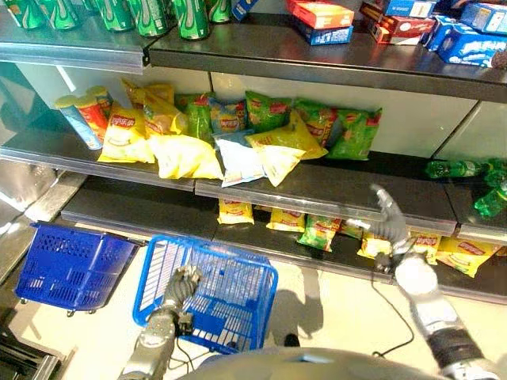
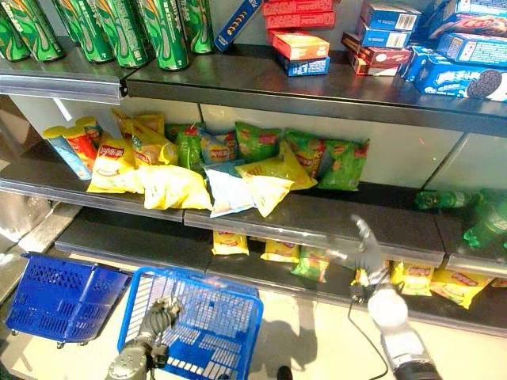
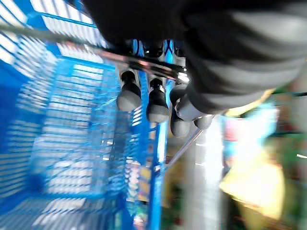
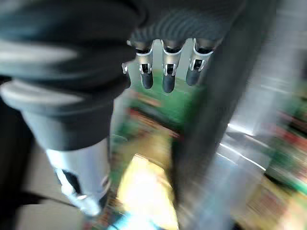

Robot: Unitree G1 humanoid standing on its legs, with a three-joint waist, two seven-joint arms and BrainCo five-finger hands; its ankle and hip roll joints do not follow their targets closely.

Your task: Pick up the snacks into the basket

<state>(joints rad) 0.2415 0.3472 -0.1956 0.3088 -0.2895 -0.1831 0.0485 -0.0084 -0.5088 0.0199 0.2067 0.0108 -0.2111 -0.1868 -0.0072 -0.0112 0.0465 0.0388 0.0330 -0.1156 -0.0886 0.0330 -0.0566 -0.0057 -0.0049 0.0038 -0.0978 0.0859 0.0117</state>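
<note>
Shop shelves [image 1: 317,190] run across the scene, stocked so a hand can reach in from the front. Snack bags [image 1: 273,154] lie heaped on the middle shelf, with more [image 1: 317,232] on the lowest one. Right hand [image 1: 390,222], fingers straight and holding nothing, hovers before the lower row, just beside the yellow bags there. Left hand [image 1: 184,286] has its fingers curled round the wire handle of the blue basket [image 1: 238,273], keeping it beneath the shelves. A second basket [image 1: 71,265] sits on the floor.
</note>
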